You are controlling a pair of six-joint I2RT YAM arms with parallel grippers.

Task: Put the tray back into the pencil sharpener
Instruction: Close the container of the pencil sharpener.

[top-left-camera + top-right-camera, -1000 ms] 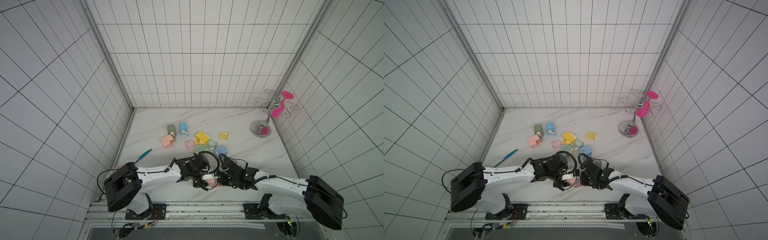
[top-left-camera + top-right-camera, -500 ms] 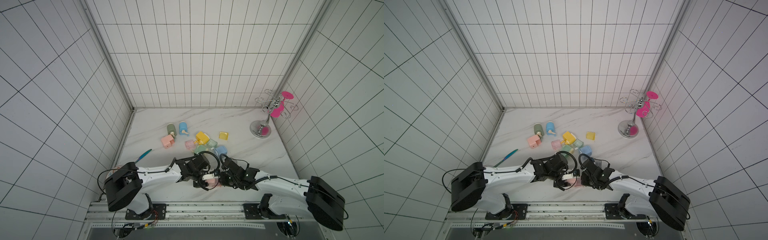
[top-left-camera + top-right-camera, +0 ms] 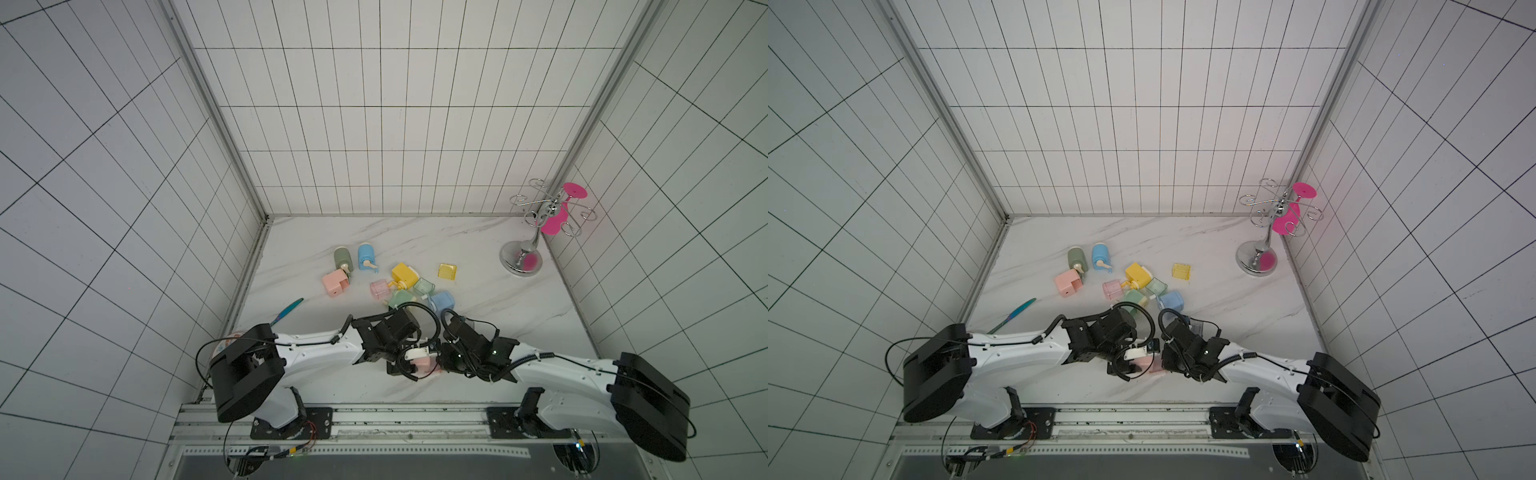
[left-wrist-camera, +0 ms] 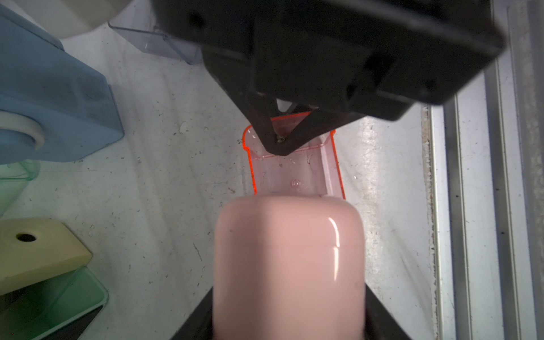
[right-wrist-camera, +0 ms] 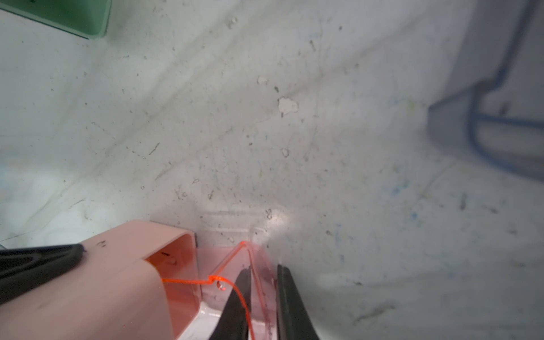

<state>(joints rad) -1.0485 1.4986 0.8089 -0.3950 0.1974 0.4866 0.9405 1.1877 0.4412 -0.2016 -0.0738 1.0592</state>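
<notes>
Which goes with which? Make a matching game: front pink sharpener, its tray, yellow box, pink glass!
Things: 1 front pink sharpener; 2 see-through pink tray; 3 yellow box; 4 pink glass.
States: A hanging on the metal rack; B pinched by the right gripper; C alone on the table; D held by the left gripper.
Pairs: 1-D, 2-B, 3-C, 4-A.

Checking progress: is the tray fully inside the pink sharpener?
No, part of the tray sticks out of the sharpener, its end wall pinched by the right gripper.

You face white tiled walls [image 3: 374,124] on three sides, a white marbled tabletop [image 3: 519,316], and an aluminium rail [image 3: 374,424] along its near edge.
</notes>
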